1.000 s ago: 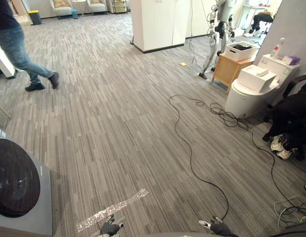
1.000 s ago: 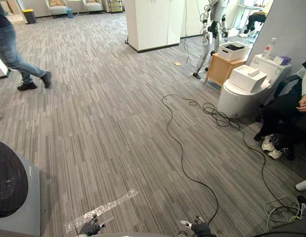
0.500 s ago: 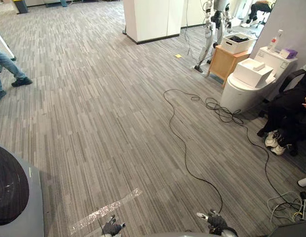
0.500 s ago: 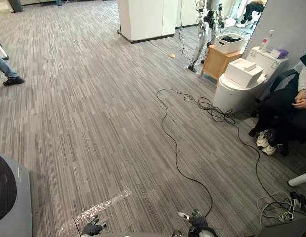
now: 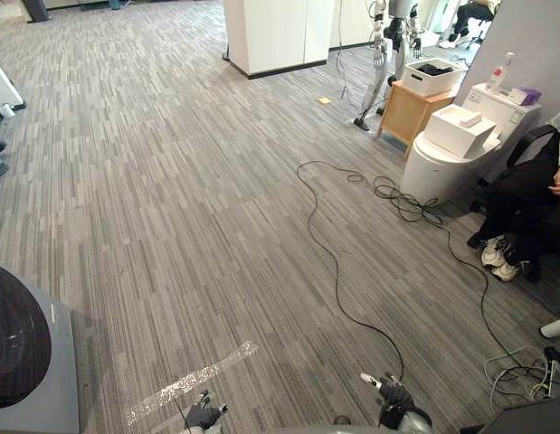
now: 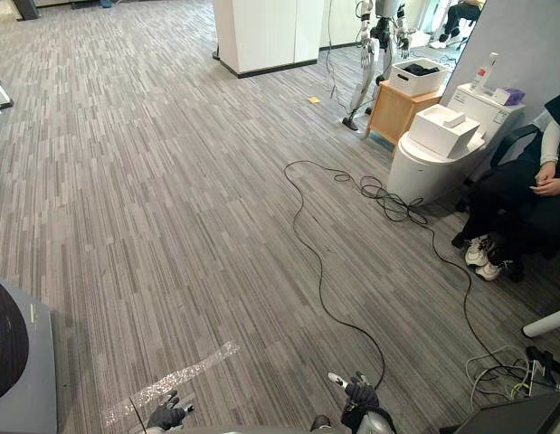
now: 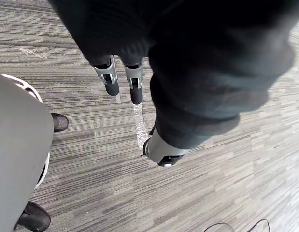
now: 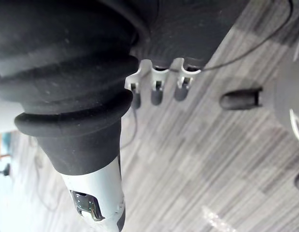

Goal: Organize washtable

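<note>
Washtable I cannot pick out for sure. Far right stands a white toilet (image 5: 438, 167), a box (image 5: 459, 131) on its lid, a bottle (image 5: 505, 72) and purple pack (image 5: 526, 95) on its tank. My left hand (image 5: 204, 417) and right hand (image 5: 394, 396) hang near me over carpet (image 5: 216, 226), fingers straight, empty.

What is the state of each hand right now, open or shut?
Left hand: open, fingers relaxed, holding nothing.
Right hand: open, fingers relaxed, holding nothing.

Striped grey carpet (image 5: 171, 181), white toilet (image 5: 433, 172), wooden side table (image 5: 404, 113), seated person (image 5: 528, 194), silver tape strip (image 5: 187, 383).
</note>
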Controlling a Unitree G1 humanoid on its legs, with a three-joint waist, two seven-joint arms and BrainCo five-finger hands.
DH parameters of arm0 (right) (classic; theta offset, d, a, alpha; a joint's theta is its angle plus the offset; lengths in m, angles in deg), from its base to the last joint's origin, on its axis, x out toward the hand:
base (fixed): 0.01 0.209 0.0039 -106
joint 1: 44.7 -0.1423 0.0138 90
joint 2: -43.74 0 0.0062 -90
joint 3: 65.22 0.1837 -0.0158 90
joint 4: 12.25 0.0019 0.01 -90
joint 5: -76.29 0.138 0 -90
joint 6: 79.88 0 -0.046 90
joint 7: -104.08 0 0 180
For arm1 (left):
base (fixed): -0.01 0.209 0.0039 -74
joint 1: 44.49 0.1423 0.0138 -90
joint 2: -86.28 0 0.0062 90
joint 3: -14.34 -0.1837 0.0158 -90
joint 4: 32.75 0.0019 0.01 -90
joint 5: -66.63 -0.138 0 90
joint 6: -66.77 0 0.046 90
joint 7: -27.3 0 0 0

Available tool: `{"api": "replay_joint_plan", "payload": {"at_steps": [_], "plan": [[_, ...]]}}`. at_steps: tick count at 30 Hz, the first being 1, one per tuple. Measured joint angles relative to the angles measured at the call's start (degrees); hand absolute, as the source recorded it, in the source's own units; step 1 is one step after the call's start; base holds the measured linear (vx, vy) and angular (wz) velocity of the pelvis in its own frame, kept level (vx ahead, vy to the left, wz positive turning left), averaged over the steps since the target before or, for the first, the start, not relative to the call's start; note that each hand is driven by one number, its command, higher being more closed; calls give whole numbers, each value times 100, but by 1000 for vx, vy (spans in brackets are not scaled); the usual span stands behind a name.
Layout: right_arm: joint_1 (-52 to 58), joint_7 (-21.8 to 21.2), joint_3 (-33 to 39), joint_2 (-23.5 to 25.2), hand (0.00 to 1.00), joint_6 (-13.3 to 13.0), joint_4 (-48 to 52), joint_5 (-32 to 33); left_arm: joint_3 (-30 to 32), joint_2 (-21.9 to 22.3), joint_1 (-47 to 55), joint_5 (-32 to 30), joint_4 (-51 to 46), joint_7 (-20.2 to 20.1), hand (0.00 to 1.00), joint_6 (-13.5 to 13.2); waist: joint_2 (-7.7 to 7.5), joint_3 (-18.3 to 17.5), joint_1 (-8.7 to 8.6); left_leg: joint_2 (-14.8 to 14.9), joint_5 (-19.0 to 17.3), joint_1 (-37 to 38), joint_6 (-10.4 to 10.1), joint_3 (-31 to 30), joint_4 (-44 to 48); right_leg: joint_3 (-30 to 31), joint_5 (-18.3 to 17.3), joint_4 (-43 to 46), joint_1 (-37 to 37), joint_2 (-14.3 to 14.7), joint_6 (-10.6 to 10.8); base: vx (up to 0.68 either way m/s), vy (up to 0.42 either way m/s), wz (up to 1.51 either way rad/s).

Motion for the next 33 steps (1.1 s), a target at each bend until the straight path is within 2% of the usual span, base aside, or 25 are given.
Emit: {"api": "replay_joint_plan", "payload": {"at_steps": [9,13,23,33], "plan": [[-7,3,10,-3,0,8,20,-41,-154,-43,15,19,-91,9,0,7,3,35,1,37,5,45,7,25,-46,-53,-8,4,18,42,-32,20,5,0],[55,-1,141,0,0,55,-47,-273,-129,-34,2,-85,-86,-7,0,13,27,94,1,37,5,94,6,68,-61,-59,-9,24,40,39,-30,7,9,-2],[241,-31,911,41,0,243,-373,-938,536,121,-108,-329,164,-139,0,56,35,148,2,57,0,103,4,88,12,-89,-53,68,36,26,-42,-25,0,0],[236,-41,1515,62,0,287,-560,-1103,1036,178,-174,-701,262,-262,0,165,22,163,5,115,1,88,12,89,-24,-207,-101,-30,128,107,-86,-9,-4,1]]}}
